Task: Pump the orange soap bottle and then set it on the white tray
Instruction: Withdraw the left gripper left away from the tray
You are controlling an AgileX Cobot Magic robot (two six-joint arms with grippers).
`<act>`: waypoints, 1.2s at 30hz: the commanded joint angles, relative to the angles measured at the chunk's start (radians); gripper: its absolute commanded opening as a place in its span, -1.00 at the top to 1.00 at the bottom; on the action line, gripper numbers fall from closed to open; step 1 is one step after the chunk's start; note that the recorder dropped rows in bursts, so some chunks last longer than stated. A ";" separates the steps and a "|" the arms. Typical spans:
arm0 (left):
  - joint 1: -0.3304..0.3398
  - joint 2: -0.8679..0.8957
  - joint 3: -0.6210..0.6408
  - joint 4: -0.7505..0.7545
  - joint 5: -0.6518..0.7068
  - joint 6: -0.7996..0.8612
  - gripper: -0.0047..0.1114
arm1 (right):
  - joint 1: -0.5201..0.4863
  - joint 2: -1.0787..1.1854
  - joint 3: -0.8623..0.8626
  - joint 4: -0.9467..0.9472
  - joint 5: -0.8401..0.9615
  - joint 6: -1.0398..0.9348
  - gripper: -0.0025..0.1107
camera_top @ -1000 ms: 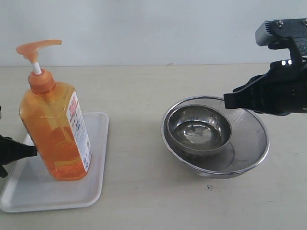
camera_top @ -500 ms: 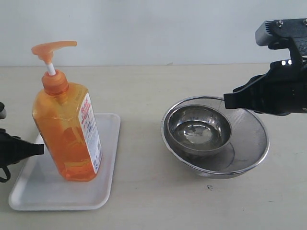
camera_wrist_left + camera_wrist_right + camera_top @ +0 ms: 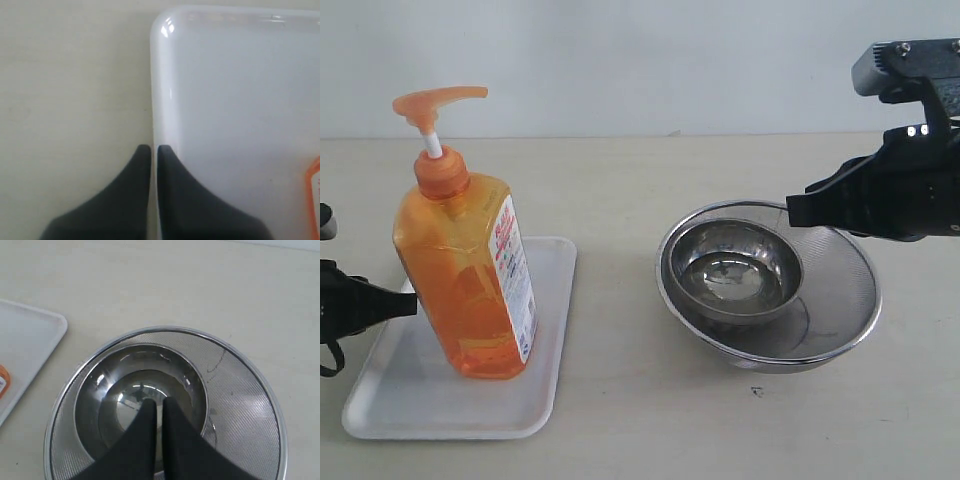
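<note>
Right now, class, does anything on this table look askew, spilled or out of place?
Only mildly: the small steel bowl sits off-centre inside the mesh strainer, crowded toward the rim nearer the white tray. The orange soap bottle stands on that tray, and nothing looks spilled.

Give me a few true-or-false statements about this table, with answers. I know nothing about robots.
1. The orange soap bottle stands upright on the white tray. True.
2. The small steel bowl sits beside the mesh bowl, apart from it. False: it sits inside the mesh bowl.
3. The right gripper holds the bottle. False: it is shut, holds nothing and hovers over the bowls.
4. The left gripper is pinched on the tray's rim. True.
5. The bottle has lost its pump head. False: the orange pump head is in place on its white stem.
</note>
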 commanded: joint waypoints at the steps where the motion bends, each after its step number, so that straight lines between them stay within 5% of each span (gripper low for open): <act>1: 0.003 -0.052 -0.005 -0.032 0.057 0.012 0.84 | 0.000 -0.008 0.002 -0.002 -0.001 -0.003 0.96; 6: 0.003 -0.179 0.004 -0.033 0.164 0.008 0.84 | 0.000 -0.008 0.002 -0.002 -0.001 -0.003 0.96; 20: 0.003 -0.692 0.284 -0.035 0.114 -0.265 0.84 | 0.000 -0.008 0.002 -0.002 -0.001 -0.003 0.96; 32: 0.003 -0.892 0.292 -0.035 0.147 -0.316 0.84 | 0.000 -0.008 0.002 -0.002 -0.001 -0.003 0.96; 36: 0.001 -1.137 0.292 -0.035 0.262 -0.393 0.84 | 0.000 -0.008 0.002 -0.002 -0.001 -0.003 0.96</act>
